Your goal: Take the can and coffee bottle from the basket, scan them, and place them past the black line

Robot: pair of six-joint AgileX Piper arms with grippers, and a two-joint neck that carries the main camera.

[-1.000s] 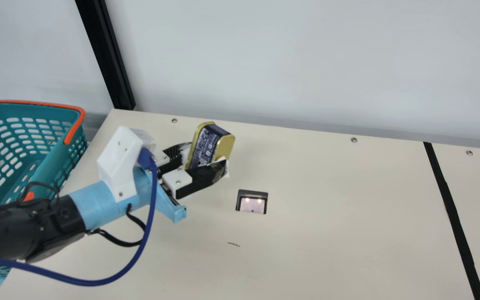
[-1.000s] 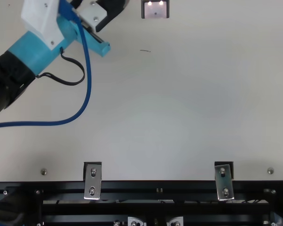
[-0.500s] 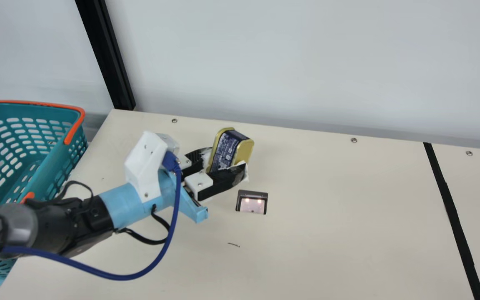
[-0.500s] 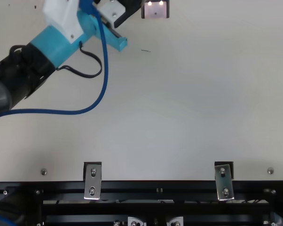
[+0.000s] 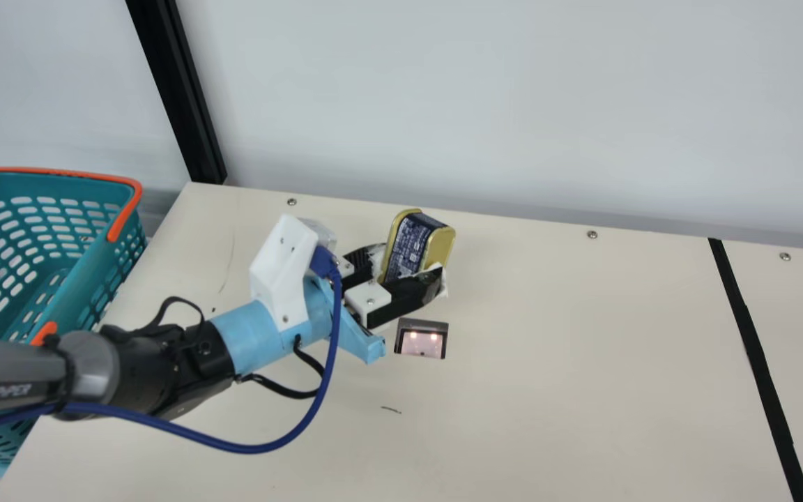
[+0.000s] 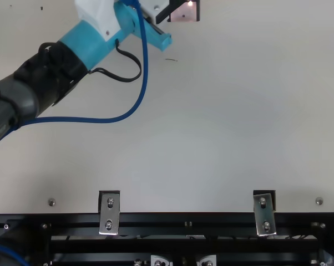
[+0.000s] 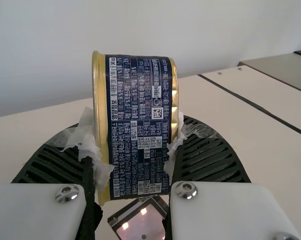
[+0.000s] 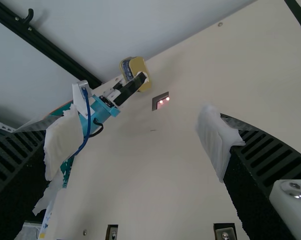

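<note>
ok so the left gripper (image 5: pixel 408 270) has the can (image 5: pixel 417 238) clamped between its fingers, poking out past them; right gripper's (image 8: pixel 140 142) wide open

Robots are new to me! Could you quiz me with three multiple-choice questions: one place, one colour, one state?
1. Where is the can?
A) Flat on the table
B) Past the black line
C) Between the left fingers

2. What colour is the body of the basket?
A) Teal
B) Yellow
C) White

3. How are the right fingers?
A) Pressed together
B) Apart, holding nothing
C) Gripping a bottle

1: C, the left wrist view shows the can clasped.
2: A, its pierced walls are teal in the main view.
3: B, the right wrist view shows a wide gap between them.
</note>
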